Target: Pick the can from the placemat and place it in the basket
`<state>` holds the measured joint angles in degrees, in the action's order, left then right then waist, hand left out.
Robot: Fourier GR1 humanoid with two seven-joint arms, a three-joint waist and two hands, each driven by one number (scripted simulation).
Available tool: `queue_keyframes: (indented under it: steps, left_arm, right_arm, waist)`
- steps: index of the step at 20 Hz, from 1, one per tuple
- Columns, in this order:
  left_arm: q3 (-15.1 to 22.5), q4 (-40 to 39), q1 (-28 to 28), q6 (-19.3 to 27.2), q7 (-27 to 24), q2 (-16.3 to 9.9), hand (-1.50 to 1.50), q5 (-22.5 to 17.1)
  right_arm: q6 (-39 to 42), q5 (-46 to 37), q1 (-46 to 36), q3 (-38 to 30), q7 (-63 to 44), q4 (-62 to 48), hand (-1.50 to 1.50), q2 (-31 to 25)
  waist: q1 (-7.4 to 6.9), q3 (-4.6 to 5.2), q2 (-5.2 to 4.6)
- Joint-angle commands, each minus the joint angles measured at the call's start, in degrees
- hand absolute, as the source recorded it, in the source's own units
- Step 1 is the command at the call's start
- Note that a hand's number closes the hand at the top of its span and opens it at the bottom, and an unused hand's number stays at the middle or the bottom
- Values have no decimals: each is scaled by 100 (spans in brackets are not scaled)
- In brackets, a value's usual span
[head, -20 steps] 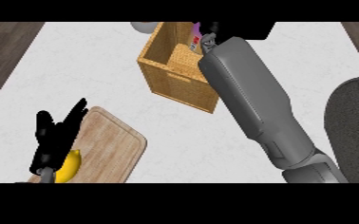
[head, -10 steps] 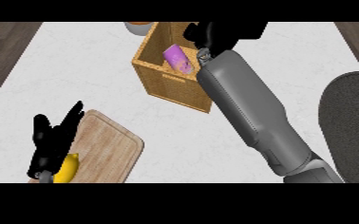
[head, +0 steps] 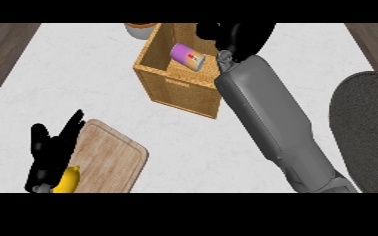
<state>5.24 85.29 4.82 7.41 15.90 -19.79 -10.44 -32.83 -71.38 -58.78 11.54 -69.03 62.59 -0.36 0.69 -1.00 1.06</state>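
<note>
A purple can (head: 187, 56) lies tilted inside the wicker basket (head: 177, 87), against its far wall. My right hand (head: 238, 36) hovers at the basket's far right corner, just right of the can; its fingers are open and apart from the can. Its grey forearm crosses the basket's right rim. The dark grey placemat (head: 359, 125) shows at the right edge with nothing on its visible part. My left hand (head: 49, 152) rests open at the lower left, fingers up.
A wooden cutting board (head: 111, 157) lies at the lower left with a yellow banana (head: 69, 179) on it beside my left hand. A brown bowl-like object (head: 140, 29) stands behind the basket at the top.
The can, earlier hidden in my right hand above the basket, now lies free inside it. The right hand has opened and drawn slightly right. The left hand has not moved.
</note>
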Motion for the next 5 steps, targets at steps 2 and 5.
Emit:
queue_keyframes:
  steps: [2, 5]
  left_arm:
    - [134, -196, 494, -102, 18, 211, 0, -109]
    - [-28, -392, 596, -208, -173, 117, 0, -134]
  right_arm:
    - [-64, -501, 507, -215, -1266, 867, -150, 34]
    - [307, -582, 960, -220, -1250, 1691, -150, 35]
  waist:
    - [117, 104, 5]
    - [218, 109, 33]
